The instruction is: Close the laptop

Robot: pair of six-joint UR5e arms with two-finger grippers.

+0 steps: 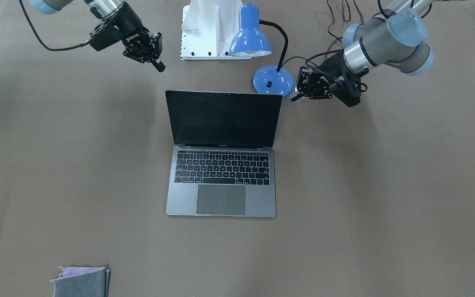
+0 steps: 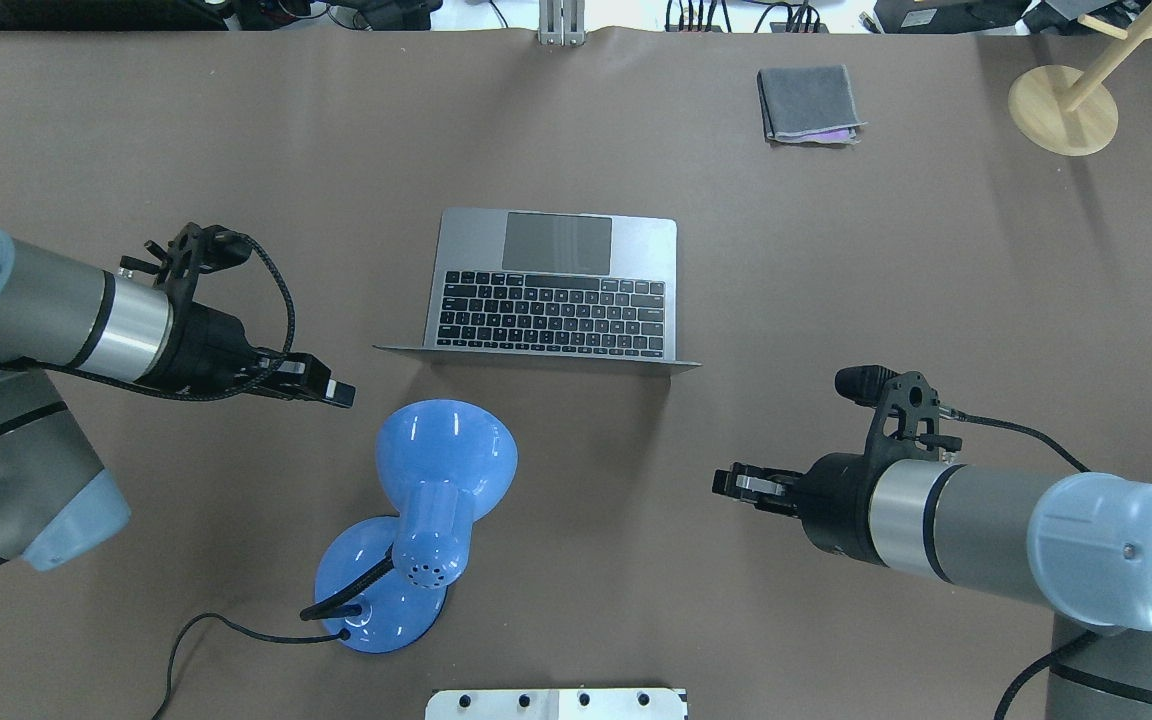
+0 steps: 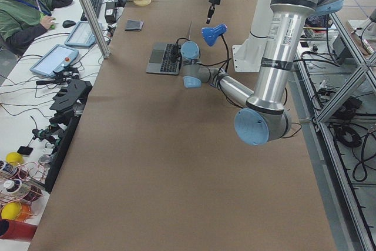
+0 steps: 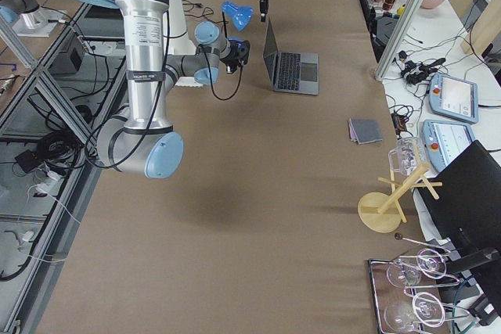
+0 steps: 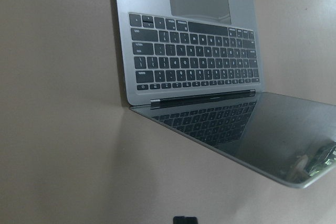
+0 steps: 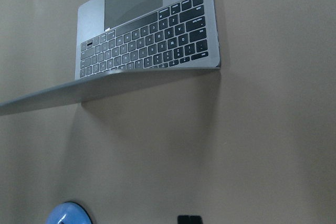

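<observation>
**Push the lid from behind, high and centred**

The slim space-grey metal laptop with black keys and a dark screen sits open in the middle of the brown-covered table. Its lid stands about upright with its back to the robot, and neither arm touches it.

The left gripper hangs just off the lid's top corner on the robot's left, with its fingers pressed together. The right gripper, also with fingers pressed together, hangs behind the lid towards the other corner and is further from the laptop. A blue metal desk lamp with a black gooseneck stands behind the laptop on the robot's side, close to the left gripper.

I judge the step in hand to be the approach to the lid, so the closing itself has not begun. Pinched-together fingers should do as a blunt pusher, and no grasp is needed.

- **Contact:** The chosen gripper should meet the back of the lid near its top edge and well in from the corner. A push at the corner would probably twist the lid or turn the whole laptop.
- **Path:** The push should go away from the robot, curving downward with the hinge.
- **Sliding:** The light base could slide across the table, so slow, steady pressure looks wise.
- **Finish:** Ease off as the lid nears the keys.
- **Clearance:** The left arm must stay clear of the lamp's neck.
</observation>
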